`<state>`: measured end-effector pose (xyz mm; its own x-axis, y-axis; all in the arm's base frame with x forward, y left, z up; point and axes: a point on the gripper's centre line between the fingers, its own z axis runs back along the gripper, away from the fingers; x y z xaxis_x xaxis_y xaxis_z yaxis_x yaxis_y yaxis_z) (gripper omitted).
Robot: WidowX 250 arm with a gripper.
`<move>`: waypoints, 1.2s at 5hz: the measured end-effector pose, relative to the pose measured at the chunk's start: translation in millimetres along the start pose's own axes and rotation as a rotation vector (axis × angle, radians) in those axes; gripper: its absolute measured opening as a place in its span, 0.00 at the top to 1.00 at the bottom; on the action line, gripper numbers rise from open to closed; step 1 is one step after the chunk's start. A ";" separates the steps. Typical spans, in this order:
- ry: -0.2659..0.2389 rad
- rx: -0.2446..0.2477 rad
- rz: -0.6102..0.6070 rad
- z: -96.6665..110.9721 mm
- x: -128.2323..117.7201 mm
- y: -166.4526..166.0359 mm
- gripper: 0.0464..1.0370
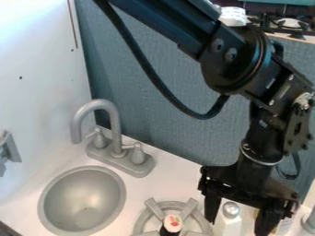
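1. Blue partition (160, 120) backs the white counter (169, 182).
2. Gripper (237, 227), fingers spread, hangs lower right; the gap leaves the silver-capped bottle (229, 226) visible between them, contact unclear.
3. Sushi (172, 224) sits lower centre, apparently supported by the burner (155, 209).

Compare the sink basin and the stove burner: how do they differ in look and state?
The sink basin is a smooth, sunken bowl; the stove burner is a ring with bars. A toy sushi roll sits on the burner; none is in the basin. Both are gray and rounded.
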<state>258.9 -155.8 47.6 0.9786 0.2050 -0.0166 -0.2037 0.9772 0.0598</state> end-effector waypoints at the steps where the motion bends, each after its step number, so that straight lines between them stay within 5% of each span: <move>1: 0.022 0.021 -0.004 -8.9 -1.8 2.0 0.03; 3: 0.027 0.039 -0.157 -15.8 41.8 18.5 0.03; 5: 0.042 0.063 -0.356 -44.0 88.1 13.1 0.03; 6: 0.095 0.089 -0.389 -65.3 91.9 9.6 0.03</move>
<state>345.0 -123.9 -18.5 0.9744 -0.1704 -0.1467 0.1881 0.9751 0.1172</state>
